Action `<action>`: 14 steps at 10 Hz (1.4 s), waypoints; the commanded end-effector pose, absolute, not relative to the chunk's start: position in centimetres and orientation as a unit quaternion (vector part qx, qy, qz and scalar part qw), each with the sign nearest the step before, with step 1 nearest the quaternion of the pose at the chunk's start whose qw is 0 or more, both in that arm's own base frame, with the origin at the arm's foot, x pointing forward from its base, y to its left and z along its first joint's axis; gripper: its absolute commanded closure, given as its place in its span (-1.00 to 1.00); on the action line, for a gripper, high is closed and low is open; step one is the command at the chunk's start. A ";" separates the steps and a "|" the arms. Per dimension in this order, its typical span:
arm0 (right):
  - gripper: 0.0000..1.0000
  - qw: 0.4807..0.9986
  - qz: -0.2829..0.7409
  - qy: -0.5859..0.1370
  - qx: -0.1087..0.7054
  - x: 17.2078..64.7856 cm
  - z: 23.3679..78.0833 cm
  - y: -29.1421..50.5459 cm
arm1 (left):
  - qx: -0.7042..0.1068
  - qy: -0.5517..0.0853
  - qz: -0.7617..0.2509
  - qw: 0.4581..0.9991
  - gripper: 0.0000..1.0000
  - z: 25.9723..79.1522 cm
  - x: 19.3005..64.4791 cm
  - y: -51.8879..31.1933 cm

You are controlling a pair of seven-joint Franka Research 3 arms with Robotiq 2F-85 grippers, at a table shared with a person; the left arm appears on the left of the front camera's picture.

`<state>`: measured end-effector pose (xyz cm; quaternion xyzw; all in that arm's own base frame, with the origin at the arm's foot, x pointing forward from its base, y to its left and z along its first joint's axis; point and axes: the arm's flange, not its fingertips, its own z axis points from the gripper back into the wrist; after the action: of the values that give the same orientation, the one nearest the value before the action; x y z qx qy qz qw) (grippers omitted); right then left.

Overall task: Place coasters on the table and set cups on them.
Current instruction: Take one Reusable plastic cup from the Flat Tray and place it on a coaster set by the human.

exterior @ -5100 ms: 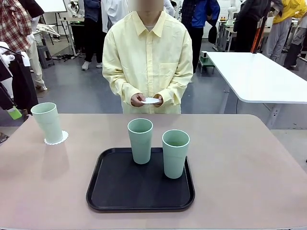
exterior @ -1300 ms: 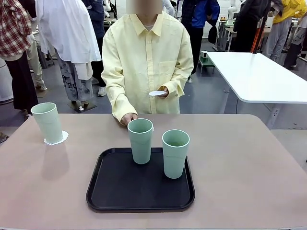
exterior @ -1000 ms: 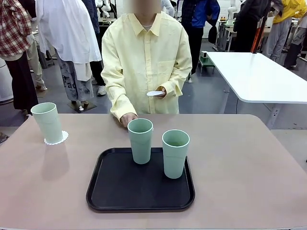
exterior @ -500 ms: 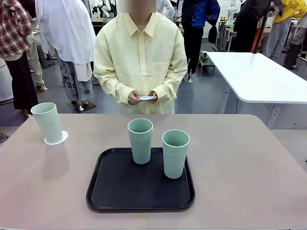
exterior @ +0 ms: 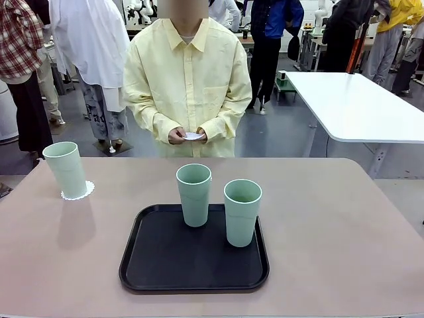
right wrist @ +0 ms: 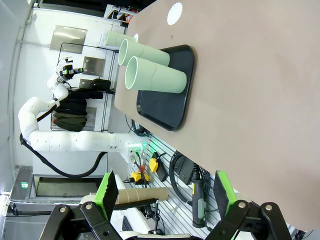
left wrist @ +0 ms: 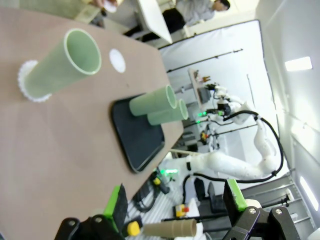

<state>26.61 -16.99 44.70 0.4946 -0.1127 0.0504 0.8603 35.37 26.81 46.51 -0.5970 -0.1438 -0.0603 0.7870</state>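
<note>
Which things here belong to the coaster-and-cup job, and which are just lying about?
Job in hand:
- left cup, standing on the first coaster
- middle cup and right cup, both on the black tray
- bare coaster lying on the table
- held coaster in the person's hands

Lying about:
- white table
- cardboard tube

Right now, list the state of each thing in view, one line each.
Left cup: upright on the first coaster.
Middle cup: upright on the tray.
Right cup: upright on the tray.
Second coaster: lying bare on the table.
Third coaster: in the person's hands.
Left gripper: open, empty.
Right gripper: open, empty.
</note>
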 end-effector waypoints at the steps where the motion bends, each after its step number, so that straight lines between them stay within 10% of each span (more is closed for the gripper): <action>1: -1.00 0.854 0.054 -0.120 0.504 26.8 44.7 -17.0 | -0.527 -0.188 -0.098 0.823 -1.00 49.6 34.5 23.9; 6: -1.00 0.854 0.054 -0.120 0.504 26.8 44.7 -17.0 | -0.299 -0.259 -0.208 0.894 -1.00 61.4 36.3 10.8; 14: -1.00 0.854 0.054 -0.120 0.504 26.8 44.7 -17.0 | -0.071 -0.174 -0.433 0.882 -1.00 51.9 43.2 -7.8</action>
<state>26.62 -16.94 44.73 0.4946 -0.1121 0.0511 0.8603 42.24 -7.32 52.14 -0.0962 -0.1761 -0.4328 0.8789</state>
